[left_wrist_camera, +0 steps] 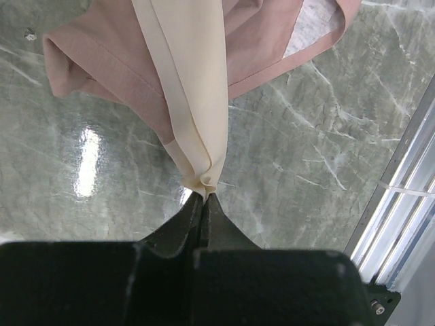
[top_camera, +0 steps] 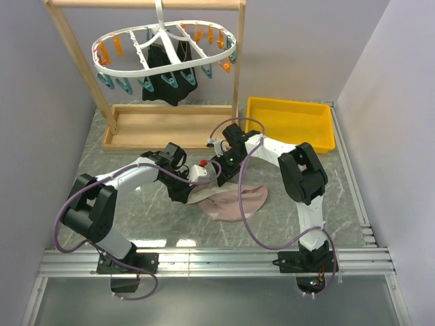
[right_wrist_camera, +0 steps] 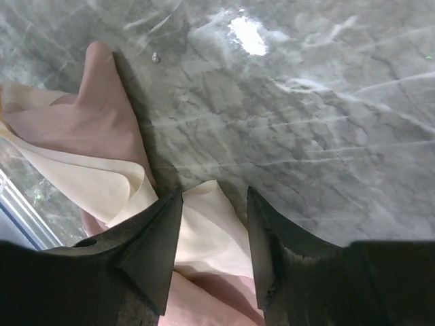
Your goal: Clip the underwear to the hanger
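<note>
1. While the L arm is reaching in from the left side of the top view, the left gripper (top_camera: 190, 190) is sitting low at the left edge of the underwear (top_camera: 234, 198).
2. Left wrist view: the left gripper (left_wrist_camera: 204, 197) is pinching w/ jaws fully closed on a bunched fold of the beige waistband (left_wrist_camera: 194, 88). The fabric is running away from the tips as one stretched strip.
3. The pink body of the underwear (left_wrist_camera: 102, 71) is spreading out behind that strip over the marble table (left_wrist_camera: 312, 170). A metal rail (left_wrist_camera: 401, 197) is running along the table edge at the right of that view.
4. Top view: the right gripper (top_camera: 219, 178) is hanging over the garment's left part, just beside the left gripper.
5. Right wrist view: the right gripper (right_wrist_camera: 214, 197) is standing w/ jaws spread apart and is clamping nothing. A beige waistband fold is lying btw. its two fingers (right_wrist_camera: 160, 238); can't tell whether the pads are touching the cloth.
6. Same view: the underwear (right_wrist_camera: 95, 129) is lying crumpled on the table (right_wrist_camera: 306, 102), w/ a pink lobe pointing up-left.
7. Overall, the underwear is lying mid-table btw. the two arms, well apart from the hanger (top_camera: 162, 32).
8. The hanger is hanging from the top bar of the wooden rack (top_camera: 166, 125) at the back. Orange and teal clothespins (top_camera: 124, 85) are dangling from its ring, and a black garment (top_camera: 158, 60) is hanging under it.
9. A yellow tray (top_camera: 292, 122) is sitting at the back right, just beside the rack.
</note>
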Robot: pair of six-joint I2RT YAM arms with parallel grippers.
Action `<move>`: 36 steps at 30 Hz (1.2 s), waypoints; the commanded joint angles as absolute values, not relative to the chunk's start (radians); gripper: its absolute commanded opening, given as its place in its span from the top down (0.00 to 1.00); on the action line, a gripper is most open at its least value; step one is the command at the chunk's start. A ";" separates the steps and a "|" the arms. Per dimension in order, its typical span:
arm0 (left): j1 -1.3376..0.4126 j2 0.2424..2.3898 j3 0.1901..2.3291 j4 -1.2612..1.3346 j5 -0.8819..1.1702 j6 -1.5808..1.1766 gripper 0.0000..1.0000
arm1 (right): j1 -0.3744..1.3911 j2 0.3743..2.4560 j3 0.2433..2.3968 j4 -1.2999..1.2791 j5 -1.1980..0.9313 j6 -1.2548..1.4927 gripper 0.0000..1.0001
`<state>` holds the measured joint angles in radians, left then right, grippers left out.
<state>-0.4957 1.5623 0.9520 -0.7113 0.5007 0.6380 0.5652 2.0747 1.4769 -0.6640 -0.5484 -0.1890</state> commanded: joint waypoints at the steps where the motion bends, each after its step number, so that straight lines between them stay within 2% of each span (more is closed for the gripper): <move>1: -0.477 1.562 0.983 -0.706 0.546 0.627 1.00 | 0.572 2.099 1.506 -0.701 -0.597 -0.227 0.53; 4: -0.451 1.568 1.003 -0.715 0.560 0.611 0.99 | 0.568 2.063 1.494 -0.698 -0.610 -0.222 0.77; 5: -0.442 1.566 1.009 -0.719 0.566 0.600 1.00 | 0.565 2.053 1.496 -0.707 -0.614 -0.219 0.94; 6: -0.417 1.560 1.023 -0.722 0.577 0.588 1.00 | 0.560 2.019 1.496 -0.713 -0.614 -0.215 1.00; 15: -0.276 1.439 1.080 -0.736 0.603 0.491 0.99 | 0.439 1.749 1.493 -0.767 -0.583 -0.170 1.00; 27: -0.219 1.158 1.104 -0.657 0.552 0.351 1.00 | 0.244 1.416 1.462 -0.790 -0.584 -0.167 1.00; 36: -0.219 0.994 1.227 -0.847 0.546 0.420 1.00 | 0.227 1.175 1.416 -0.842 -0.598 -0.248 1.00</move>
